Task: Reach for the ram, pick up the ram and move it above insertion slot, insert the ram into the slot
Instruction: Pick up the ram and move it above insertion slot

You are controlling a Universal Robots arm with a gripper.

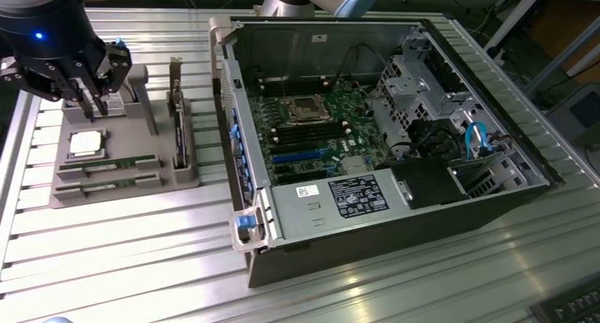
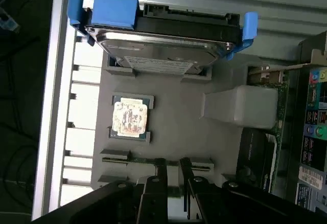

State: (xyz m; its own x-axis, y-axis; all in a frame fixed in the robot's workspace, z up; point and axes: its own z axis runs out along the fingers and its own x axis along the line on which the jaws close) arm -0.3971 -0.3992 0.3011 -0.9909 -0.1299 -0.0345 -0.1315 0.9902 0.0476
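Right, off at the exterior view's left: caught the end effector (image 1: 97, 110) hanging over the grey fixture (image 1: 131, 144), itself set on the ribbed desk (image 1: 112, 260). Found its fingers (image 2: 160, 178) spread, a clear gap between, pinching nothing. Picked out the ram (image 1: 108, 166) lower in the exterior view and a touch toward its right from the fingertips: seated in its cradle on the fixture, just past the square silver processor chip (image 1: 86, 142), with a second green stick (image 1: 103, 185) parallel and just beside it. Read its long axis as running across the exterior view, left to right, rising slightly toward the right. Checked the wrist view: saw both fingertips overlapping that same stick near its middle, apparently spaced along its length rather than across its thin faces. Could not tell the height above it from there, but judged no contact yet. So placed the stick beneath the end effector, untouched, the reach not finished. Swept on rightward: noted the upright card (image 1: 177, 126) at the fixture's edge, then the open computer case (image 1: 394, 225). Spotted the slot (image 1: 308, 135) on the motherboard (image 1: 355, 144), one of four black parallel sockets just beside the processor socket (image 1: 305, 109), well apart from the ram, off toward the exterior view's right. Judged slot and stick as lying roughly parallel, long axes much alike.
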